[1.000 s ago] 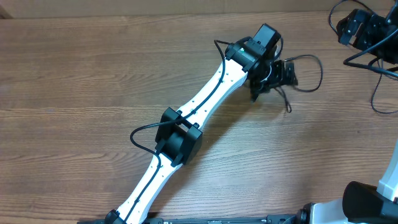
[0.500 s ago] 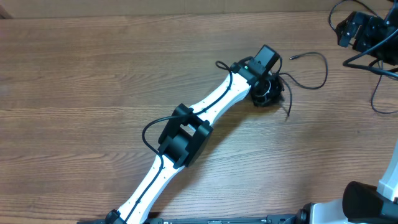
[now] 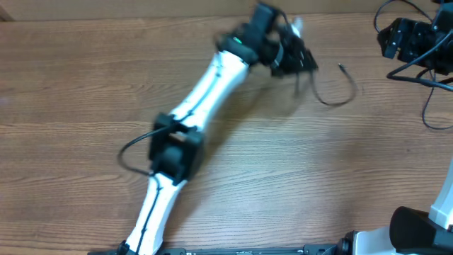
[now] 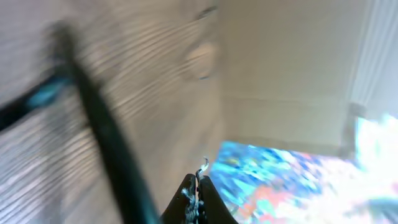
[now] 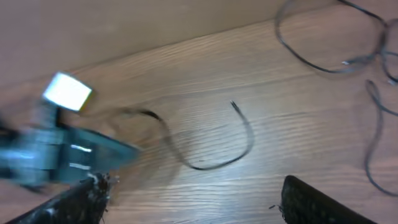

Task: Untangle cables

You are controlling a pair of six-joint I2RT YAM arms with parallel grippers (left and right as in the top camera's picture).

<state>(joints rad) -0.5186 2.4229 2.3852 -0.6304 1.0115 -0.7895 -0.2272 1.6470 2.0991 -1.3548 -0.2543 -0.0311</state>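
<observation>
The worktop (image 3: 85, 106) is pale brown laminate with a long, straight wood grain running side to side. From its near edge, left of the middle, the left arm (image 3: 202, 88) slants up toward the far edge. It is made of smooth white links broken by blocky black joints, with a thick black lead looping out at the elbow.

The left gripper (image 3: 294, 58) sits close to the far edge, a little right of the middle. It is badly blurred overhead. In the left wrist view its two narrow dark fingers (image 4: 188, 198) are pressed flat together, so this tool is closed.

The cables (image 3: 333, 99) show as thin, limp black cord that starts in the blur at those closed tips. From there one strand bends in an open hook across the wood. It ends in a small straight plug (image 3: 340, 68) lying bare on the surface, just right of the gripper. The right wrist view shows the same hook-shaped strand, matte and wire-thin, fading into the smeared grey shape of the left gripper.

Further cords (image 5: 323, 59), equally thin, lie in loose loops toward the worktop's right edge.

The right gripper (image 5: 196, 208) sits at the far right corner. Its chunky black fingers (image 5: 317, 202) are spread wide apart with only bare wood between them.
</observation>
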